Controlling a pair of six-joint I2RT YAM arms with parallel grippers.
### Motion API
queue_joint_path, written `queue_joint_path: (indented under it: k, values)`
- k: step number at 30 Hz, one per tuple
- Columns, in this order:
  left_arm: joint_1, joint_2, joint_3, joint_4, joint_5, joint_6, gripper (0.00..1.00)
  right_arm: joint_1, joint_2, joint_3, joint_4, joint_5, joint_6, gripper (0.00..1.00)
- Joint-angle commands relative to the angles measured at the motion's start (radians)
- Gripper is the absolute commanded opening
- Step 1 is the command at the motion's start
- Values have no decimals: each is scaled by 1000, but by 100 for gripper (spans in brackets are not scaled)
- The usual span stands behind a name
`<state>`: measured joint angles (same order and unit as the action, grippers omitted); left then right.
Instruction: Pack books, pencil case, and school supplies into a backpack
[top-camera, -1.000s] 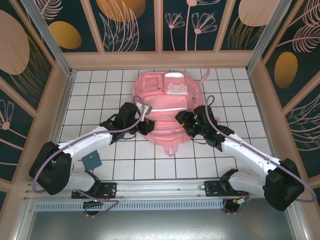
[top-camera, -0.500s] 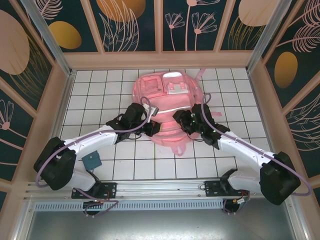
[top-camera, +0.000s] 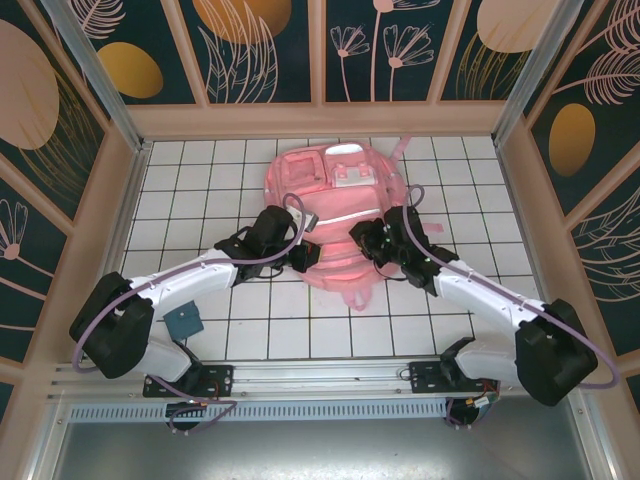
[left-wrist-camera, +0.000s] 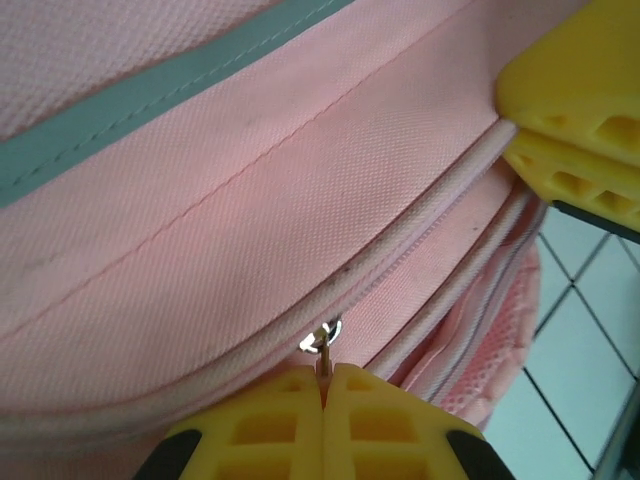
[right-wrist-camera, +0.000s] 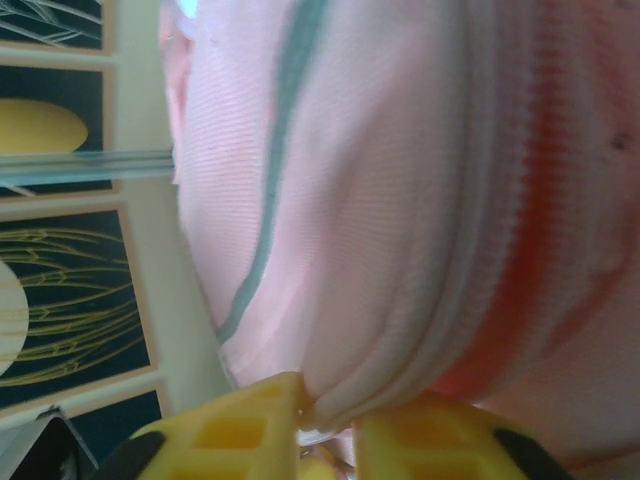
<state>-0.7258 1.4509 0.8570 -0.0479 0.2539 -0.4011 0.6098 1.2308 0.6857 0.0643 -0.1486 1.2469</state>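
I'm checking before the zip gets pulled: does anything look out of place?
A teal pouch lies alone on the tiles beside the left arm, apart from the backpack. The backpack itself looks intact, with nothing spilled.

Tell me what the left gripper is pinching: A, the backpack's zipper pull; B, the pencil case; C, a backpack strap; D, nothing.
A: the left wrist view shows the left gripper shut on the metal zipper pull of the backpack.
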Motion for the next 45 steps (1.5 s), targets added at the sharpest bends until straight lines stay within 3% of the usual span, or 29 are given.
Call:
queue_joint_path:
  k: [1, 7, 15, 19, 24, 28, 37, 41, 45]
  values:
    - [5, -20, 29, -59, -179, -44, 0, -4, 20, 52, -58, 141, -15, 10]
    - [19, -56, 17, -160, -327, -68, 0, -19, -35, 54, -172, 278, -40, 4]
    - [144, -66, 37, -121, -363, -130, 0, -21, -38, 32, -94, 205, -68, 3]
    - [170, -11, 86, -124, -351, -149, 14, -17, -16, 28, -57, 149, -63, 3]
    - [187, -51, 69, -204, -404, -178, 62, -13, -16, 20, -45, 121, -64, 3]
    - [209, -136, 0, -285, -484, -232, 83, -14, -3, 27, -34, 106, -74, 3]
    - [380, -283, -222, -496, -647, -467, 98, -13, 61, 58, -25, 60, -98, 3]
    - [399, -337, -293, -553, -731, -576, 98, -12, 74, 57, -17, 52, -98, 3]
    - [399, -347, -339, -537, -731, -647, 99, -12, 83, 62, -17, 49, -99, 3]
